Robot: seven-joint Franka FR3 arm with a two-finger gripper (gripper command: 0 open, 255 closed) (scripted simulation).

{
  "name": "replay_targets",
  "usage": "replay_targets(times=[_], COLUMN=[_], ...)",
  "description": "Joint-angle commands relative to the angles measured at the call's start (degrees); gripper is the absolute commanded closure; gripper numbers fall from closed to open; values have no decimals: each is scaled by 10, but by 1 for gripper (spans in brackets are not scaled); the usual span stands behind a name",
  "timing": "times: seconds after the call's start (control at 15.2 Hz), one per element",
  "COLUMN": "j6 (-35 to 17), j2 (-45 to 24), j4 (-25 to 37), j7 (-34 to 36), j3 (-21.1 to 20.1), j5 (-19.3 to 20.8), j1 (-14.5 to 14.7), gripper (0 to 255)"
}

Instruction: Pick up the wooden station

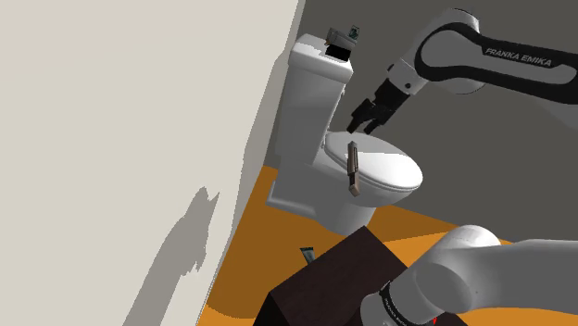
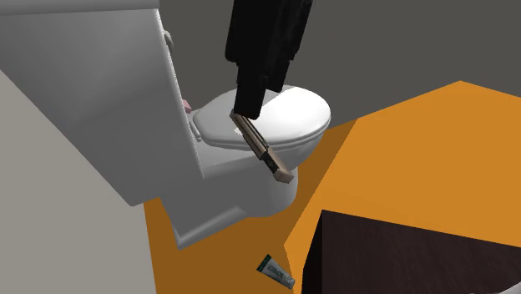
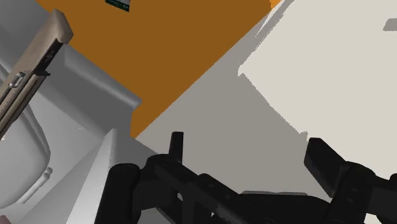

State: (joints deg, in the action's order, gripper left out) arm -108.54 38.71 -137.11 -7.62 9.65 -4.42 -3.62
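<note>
Counted 1 gripper (image 1: 363, 124) w/ 2 fingers (image 3: 177, 145) spread apart, clasping nothing. Spotted 1 wooden station (image 1: 352, 169), a thin brown bar, lying on closed lid of 1 white toilet (image 1: 306, 102), just under gripper, off to one side of fingers in wrist view. Also 1 small tube (image 2: 275, 271) on orange floor (image 2: 417, 142) near 1 dark stand (image 1: 333, 278).

I think I am in a bathroom at home, because a white toilet (image 1: 306, 148) stands by a pale wall (image 1: 120, 139) on an orange floor (image 2: 417, 142) where a small tube (image 2: 275, 271) lies.
</note>
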Motion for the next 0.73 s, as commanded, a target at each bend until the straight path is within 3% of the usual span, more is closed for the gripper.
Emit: replay_targets(times=[0.0, 0.66], j6=[-34, -190], j2=[-21, -156], j4=[-9, -18], j7=[-1, -23], j3=[14, 96], j5=[0, -33], j1=[-10, -41], gripper=[0, 0])
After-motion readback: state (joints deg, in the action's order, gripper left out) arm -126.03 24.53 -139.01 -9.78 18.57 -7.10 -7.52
